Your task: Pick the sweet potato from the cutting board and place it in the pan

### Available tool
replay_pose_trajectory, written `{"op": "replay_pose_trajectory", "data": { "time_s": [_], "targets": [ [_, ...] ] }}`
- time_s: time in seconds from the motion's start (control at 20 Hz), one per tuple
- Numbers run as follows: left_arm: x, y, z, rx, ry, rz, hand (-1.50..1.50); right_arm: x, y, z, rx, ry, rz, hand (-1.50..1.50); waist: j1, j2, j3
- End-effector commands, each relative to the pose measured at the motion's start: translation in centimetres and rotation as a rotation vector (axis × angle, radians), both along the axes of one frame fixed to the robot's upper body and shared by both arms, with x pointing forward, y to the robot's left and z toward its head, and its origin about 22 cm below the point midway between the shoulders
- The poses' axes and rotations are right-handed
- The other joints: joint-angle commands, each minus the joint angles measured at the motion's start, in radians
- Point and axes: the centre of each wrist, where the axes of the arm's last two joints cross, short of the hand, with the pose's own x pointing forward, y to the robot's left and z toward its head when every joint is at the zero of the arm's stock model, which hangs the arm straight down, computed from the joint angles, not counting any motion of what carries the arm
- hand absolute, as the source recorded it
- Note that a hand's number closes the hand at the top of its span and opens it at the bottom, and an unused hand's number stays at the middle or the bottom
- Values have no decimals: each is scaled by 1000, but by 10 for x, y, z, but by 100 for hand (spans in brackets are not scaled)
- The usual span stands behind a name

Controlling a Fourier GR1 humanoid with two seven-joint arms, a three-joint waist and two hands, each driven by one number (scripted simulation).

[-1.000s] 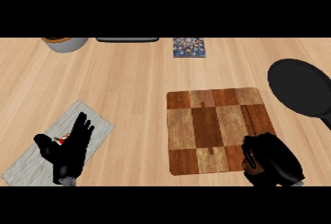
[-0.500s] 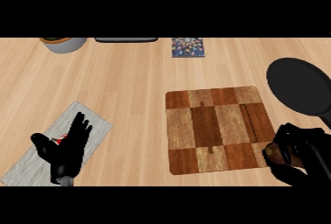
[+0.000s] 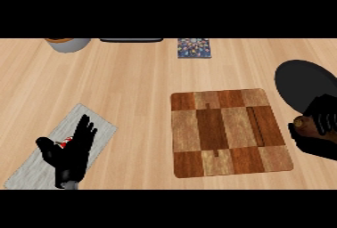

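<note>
Near the counter's front edge the left hand (image 3: 67,151) rested open, fingers straight, over a grey cloth (image 3: 39,165). At the right edge the right hand (image 3: 318,133) curled around the sweet potato (image 3: 306,126), just off the cutting board (image 3: 228,132). Beyond it lay the black pan (image 3: 304,82).

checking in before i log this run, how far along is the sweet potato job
Done: the cutting board is bare, so the pick looks complete. In hand: the right hand is curled round the brown sweet potato, held off the board's right edge, just below the black pan. Left: carrying it over the pan and releasing it inside. The left hand rests open over the grey towel.
</note>
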Motion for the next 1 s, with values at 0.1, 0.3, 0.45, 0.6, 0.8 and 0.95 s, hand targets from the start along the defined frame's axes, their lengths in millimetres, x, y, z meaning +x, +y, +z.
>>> {"op": "replay_pose_trajectory", "data": {
  "time_s": [0.1,0.3,0.45,0.6,0.8,0.95],
  "targets": [
    [8,-7,-18,0,-4,-16,0,50,-38,-14,38,-14,-57,150,4,4,0],
    [5,-14,-17,-17,11,-22,0,84,-53,-26,-9,-60,-106,150,12,6,0],
    [16,-10,-10,-16,-5,-27,0,114,-75,-14,-16,-55,-139,150,22,9,1],
    [3,1,2,0,2,-31,0,129,-77,-38,-37,-55,-166,150,35,10,1],
    [17,-1,3,-9,-26,-63,0,129,-96,-65,56,-54,-194,150,58,26,4],
    [15,-11,0,-3,-23,-66,0,135,-116,-45,62,-64,-213,150,75,32,5]
  ]
}}
